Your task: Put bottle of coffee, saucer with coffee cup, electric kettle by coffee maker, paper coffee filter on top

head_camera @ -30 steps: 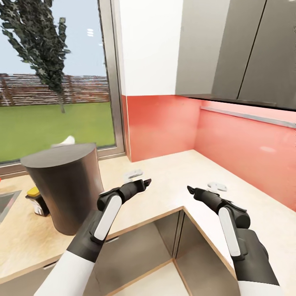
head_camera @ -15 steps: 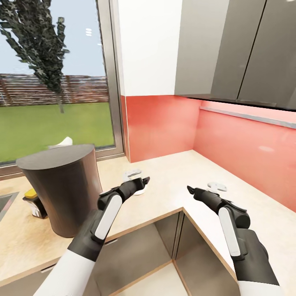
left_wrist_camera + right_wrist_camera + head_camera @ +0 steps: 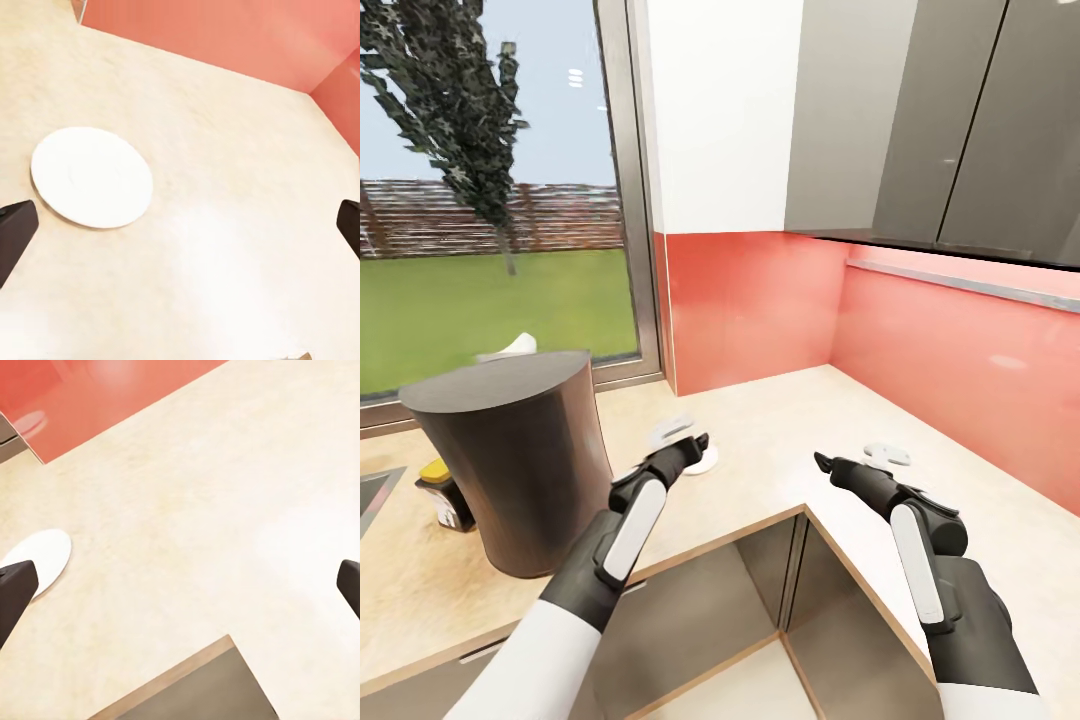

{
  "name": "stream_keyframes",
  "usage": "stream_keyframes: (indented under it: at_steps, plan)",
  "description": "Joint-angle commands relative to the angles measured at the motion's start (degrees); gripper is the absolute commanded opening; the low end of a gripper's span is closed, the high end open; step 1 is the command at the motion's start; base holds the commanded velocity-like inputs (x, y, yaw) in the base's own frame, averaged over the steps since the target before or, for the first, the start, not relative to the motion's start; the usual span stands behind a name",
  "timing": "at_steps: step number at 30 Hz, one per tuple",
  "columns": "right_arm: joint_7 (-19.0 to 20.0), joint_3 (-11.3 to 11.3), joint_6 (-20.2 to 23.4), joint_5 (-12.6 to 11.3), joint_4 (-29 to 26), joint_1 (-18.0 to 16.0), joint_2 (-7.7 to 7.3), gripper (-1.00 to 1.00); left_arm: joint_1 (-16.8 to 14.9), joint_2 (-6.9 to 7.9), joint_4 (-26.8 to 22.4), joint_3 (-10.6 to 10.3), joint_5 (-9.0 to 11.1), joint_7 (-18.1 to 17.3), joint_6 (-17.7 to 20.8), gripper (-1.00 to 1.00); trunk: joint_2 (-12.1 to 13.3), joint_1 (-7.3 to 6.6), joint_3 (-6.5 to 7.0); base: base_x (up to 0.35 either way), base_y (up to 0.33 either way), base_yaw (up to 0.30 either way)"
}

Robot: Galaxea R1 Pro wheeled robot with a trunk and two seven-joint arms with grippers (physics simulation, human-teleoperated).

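Observation:
The tall dark grey coffee maker [image 3: 510, 460] stands on the kitchen countertop [image 3: 780, 420] at the left. A white paper coffee filter [image 3: 510, 347] pokes up at its far rim. The bottle of coffee [image 3: 445, 492], with its yellow cap, stands to its left. The white saucer [image 3: 703, 461] [image 3: 91, 176] [image 3: 41, 556] lies flat on the counter. My left gripper [image 3: 698, 441] [image 3: 180, 225] hovers open just over its near edge. My right gripper [image 3: 820, 462] [image 3: 180, 585] is open and empty above bare counter. I cannot make out the coffee cup.
The counter is L-shaped, with its inner corner [image 3: 805, 505] between my arms and grey cabinet fronts below. A red backsplash [image 3: 760, 300] and grey upper cabinets [image 3: 940, 120] close the back and right. A sink edge [image 3: 372, 495] shows at far left, under the window.
The view shifted slightly, so the coffee maker sits further left. My left gripper has moved slightly left, and the saucer now shows more. The right arm has stayed put.

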Motion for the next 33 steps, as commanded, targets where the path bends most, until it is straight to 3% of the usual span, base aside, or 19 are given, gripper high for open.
stream_keyframes:
  at_steps: [1,6,10,15,22,33]
  plan:
    - [0.0,-0.1,0.3,-0.3,-0.1,-0.1,0.05,1.0,0.0,0.02,-0.1,-0.1,0.5,1.0,0.0,1.0,-0.1,0.04,-0.14,0.0,0.0,0.0]
    - [0.0,-0.1,0.3,-0.3,0.0,-0.1,0.05,1.0,0.2,0.19,0.1,0.0,0.5,5.6,-0.4,1.0,-0.1,0.04,-0.14,0.0,0.0,0.0]
    - [0.0,-0.1,0.3,-0.3,0.0,-0.1,0.05,1.0,0.4,0.33,0.1,0.0,0.5,6.9,-0.5,1.0,-0.1,0.04,-0.14,0.0,0.0,0.0]
    - [0.0,-0.1,0.3,-0.3,0.0,-0.1,0.05,1.0,0.5,0.52,0.1,0.2,0.5,7.3,-0.8,1.0,-0.1,0.04,-0.14,0.0,0.0,0.0]
    - [0.0,0.0,0.3,-0.2,0.1,-0.1,0.05,1.0,0.5,0.65,0.1,0.7,0.5,7.5,-4.8,1.0,-0.1,0.04,-0.14,0.163,0.0,0.0]
    - [0.0,0.0,0.3,-0.1,1.0,-0.1,0.38,1.0,0.5,0.6,1.9,0.7,0.6,7.5,-5.4,1.0,-0.1,0.04,-0.14,0.035,0.0,0.0]
